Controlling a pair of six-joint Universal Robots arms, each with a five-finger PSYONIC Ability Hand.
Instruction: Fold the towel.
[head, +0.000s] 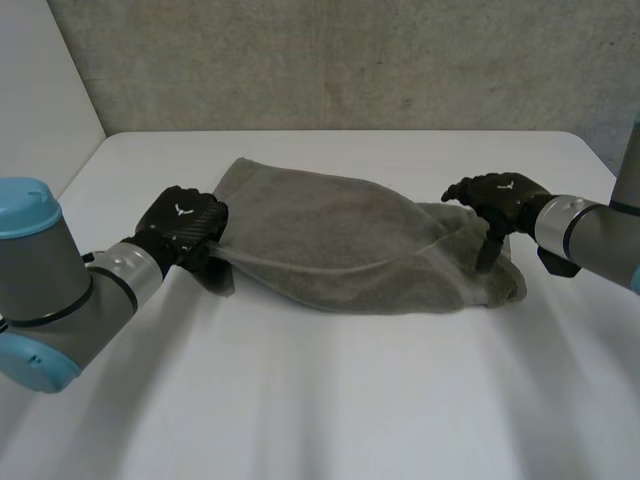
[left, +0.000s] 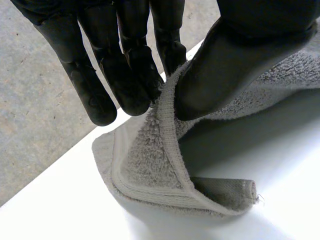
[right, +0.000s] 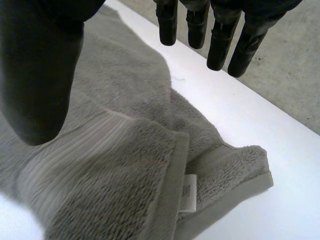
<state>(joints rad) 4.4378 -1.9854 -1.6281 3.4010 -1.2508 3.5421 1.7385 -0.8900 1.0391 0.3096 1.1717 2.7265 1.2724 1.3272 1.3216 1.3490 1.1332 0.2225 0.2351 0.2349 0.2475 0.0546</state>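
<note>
A grey-green towel (head: 350, 245) lies folded over across the middle of the white table (head: 330, 400). My left hand (head: 185, 225) is at the towel's left end. In the left wrist view its thumb (left: 225, 65) and fingers (left: 130, 75) pinch the towel's hemmed edge (left: 167, 145), lifting it, and a corner curls on the table below. My right hand (head: 500, 200) hovers over the towel's right end, open. In the right wrist view its fingers (right: 215, 35) and thumb (right: 40, 75) are spread above the layered corner with a small white label (right: 186, 192), holding nothing.
A grey concrete wall (head: 340, 60) rises behind the table's far edge. The table's right corner lies close to my right arm (head: 590, 235). Bare white tabletop stretches in front of the towel toward me.
</note>
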